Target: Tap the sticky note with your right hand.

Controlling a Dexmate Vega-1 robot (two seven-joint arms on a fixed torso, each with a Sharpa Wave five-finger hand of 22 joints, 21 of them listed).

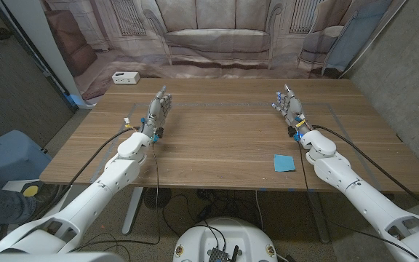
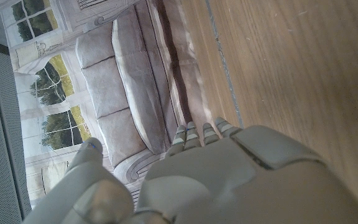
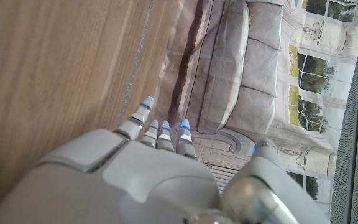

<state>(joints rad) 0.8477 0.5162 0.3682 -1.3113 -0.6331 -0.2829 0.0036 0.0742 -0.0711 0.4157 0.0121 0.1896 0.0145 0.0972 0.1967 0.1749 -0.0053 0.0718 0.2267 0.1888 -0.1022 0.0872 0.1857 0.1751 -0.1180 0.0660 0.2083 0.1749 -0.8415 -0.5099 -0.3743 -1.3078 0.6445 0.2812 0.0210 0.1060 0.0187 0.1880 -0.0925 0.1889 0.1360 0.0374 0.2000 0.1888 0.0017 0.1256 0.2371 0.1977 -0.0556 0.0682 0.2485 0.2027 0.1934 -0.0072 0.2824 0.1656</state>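
A blue sticky note (image 1: 284,162) lies on the wooden table (image 1: 217,138) near the front edge on the right side. My right hand (image 1: 289,106) stands well beyond it, toward the far side, fingers stretched out and holding nothing; the note lies beside my right forearm. In the right wrist view the palm of that hand (image 3: 148,180) shows with its fingers (image 3: 159,133) pointing at the backdrop. My left hand (image 1: 158,110) stands on the left side, fingers extended, nothing in it. The palm of the left hand (image 2: 229,180) shows in the left wrist view.
A white power strip (image 1: 125,77) sits at the table's far left corner. A printed backdrop of a sofa (image 1: 217,36) hangs behind the table. A blue bin (image 1: 9,156) stands on the floor to the left.
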